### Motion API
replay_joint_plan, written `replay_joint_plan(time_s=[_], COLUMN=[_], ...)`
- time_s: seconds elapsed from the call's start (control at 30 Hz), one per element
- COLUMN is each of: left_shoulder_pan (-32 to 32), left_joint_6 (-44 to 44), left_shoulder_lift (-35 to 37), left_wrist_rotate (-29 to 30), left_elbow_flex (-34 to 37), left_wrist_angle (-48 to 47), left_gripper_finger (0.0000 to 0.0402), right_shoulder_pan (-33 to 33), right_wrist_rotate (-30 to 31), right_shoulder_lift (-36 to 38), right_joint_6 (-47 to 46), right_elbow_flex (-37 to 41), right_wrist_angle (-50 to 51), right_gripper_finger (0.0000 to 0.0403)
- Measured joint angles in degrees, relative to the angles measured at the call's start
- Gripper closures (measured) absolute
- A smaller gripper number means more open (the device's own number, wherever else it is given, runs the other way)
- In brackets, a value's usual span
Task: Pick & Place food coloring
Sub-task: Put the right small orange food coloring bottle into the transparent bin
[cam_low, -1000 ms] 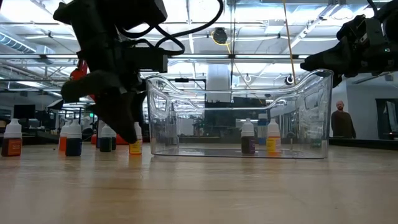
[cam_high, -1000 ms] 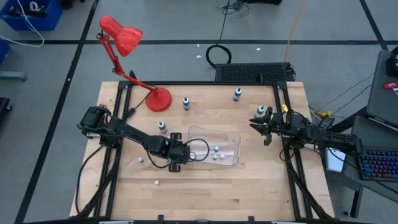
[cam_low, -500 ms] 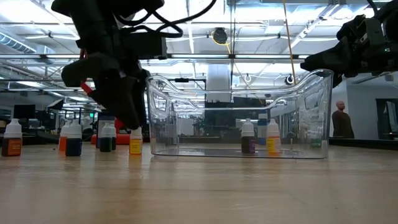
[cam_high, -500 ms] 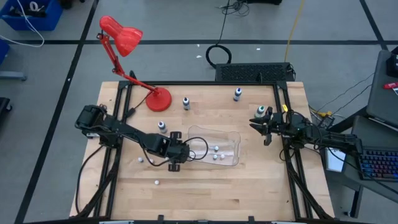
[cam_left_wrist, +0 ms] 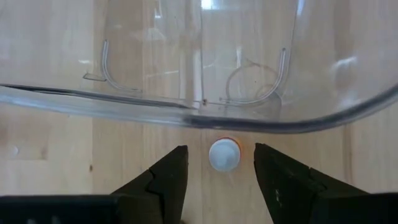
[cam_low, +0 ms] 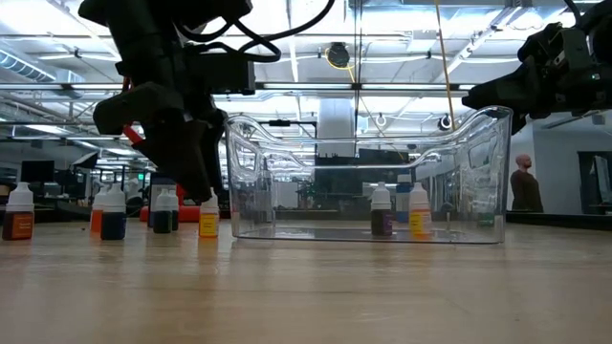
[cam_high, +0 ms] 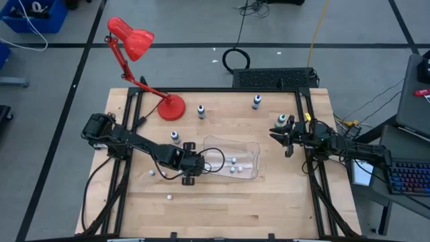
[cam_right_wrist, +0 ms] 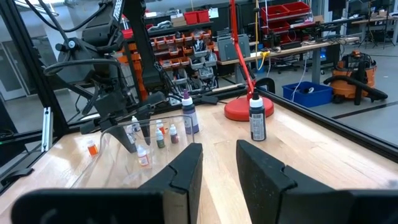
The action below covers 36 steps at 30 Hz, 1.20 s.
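Food coloring bottle (cam_left_wrist: 224,154), tiny, white-capped with an orange-looking body, upright on wooden table (cam_high: 222,205) just outside clear plastic bin (cam_left_wrist: 199,81), between left gripper's (cam_left_wrist: 219,171) parted, apparently untouching fingers, right gripper (cam_right_wrist: 219,163) idle, empty, slightly open.

surface: wooden table (cam_high: 222,202) | clear bin (cam_high: 232,158) just ahead of left gripper (cam_left_wrist: 217,167) | food coloring bottle (cam_left_wrist: 224,154) between its fingers | red lamp (cam_high: 170,107) well behind

no legible text, labels or signs
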<state>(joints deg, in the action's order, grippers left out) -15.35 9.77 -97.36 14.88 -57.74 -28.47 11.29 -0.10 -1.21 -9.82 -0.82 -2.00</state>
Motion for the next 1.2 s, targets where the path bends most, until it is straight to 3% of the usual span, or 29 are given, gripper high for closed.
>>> replay_joint_plan(time_s=[1.2], left_shoulder_pan=[0.00], left_joint_6=[1.52], left_shoulder_lift=[-1.03], left_wrist_rotate=[0.15], left_elbow_flex=[0.02], left_wrist_angle=[-0.22], left_gripper_finger=[0.0216], right_shoulder_pan=[0.00], right_wrist_rotate=[0.00], right_shoulder_lift=[0.00], right_joint_6=[0.00], right_elbow_flex=[-0.02], right_wrist_angle=[0.02], right_gripper_finger=[0.0314])
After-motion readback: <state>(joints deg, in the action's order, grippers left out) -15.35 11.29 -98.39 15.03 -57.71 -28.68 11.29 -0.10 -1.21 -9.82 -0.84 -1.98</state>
